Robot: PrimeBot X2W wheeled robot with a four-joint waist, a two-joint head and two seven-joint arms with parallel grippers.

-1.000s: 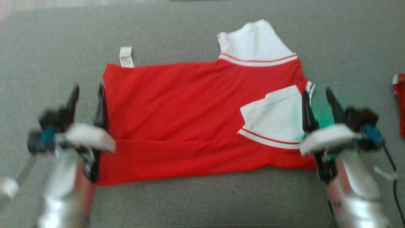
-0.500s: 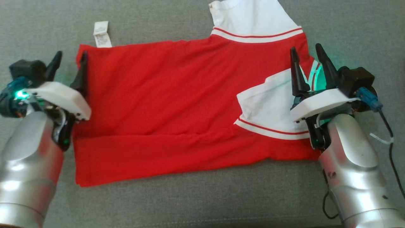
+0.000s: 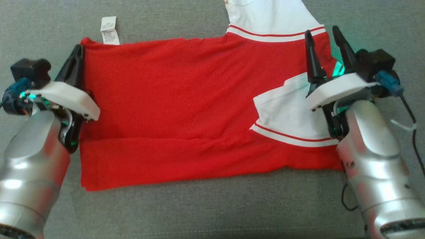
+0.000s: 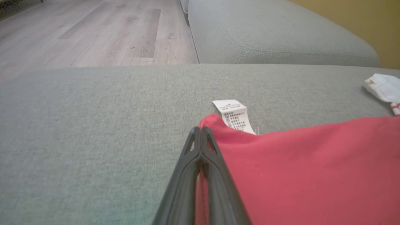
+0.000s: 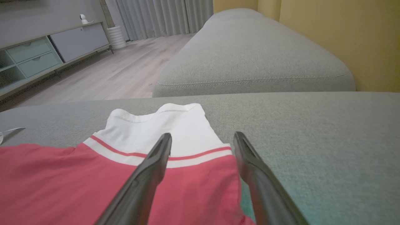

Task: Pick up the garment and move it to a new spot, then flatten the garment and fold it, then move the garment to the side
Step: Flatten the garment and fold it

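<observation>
The garment is a red shirt with white, red-striped sleeves, lying folded lengthwise on the grey cushion. A white care label sticks out at its far left corner. My left gripper is shut on the garment's left edge near that corner. In the left wrist view its fingers pinch red cloth beside the label. My right gripper is open, its fingers straddling the garment's right edge by the far white sleeve. In the right wrist view it stands over red cloth.
A second grey cushion lies beyond this one, against a yellow wall. Wooden floor and a low cabinet lie past the cushion's far edge. Bare cushion surface surrounds the garment on all sides.
The camera view has shifted. My left gripper has closed on the garment's left edge. Both grippers have reached farther along the garment's side edges; the right one stays open.
</observation>
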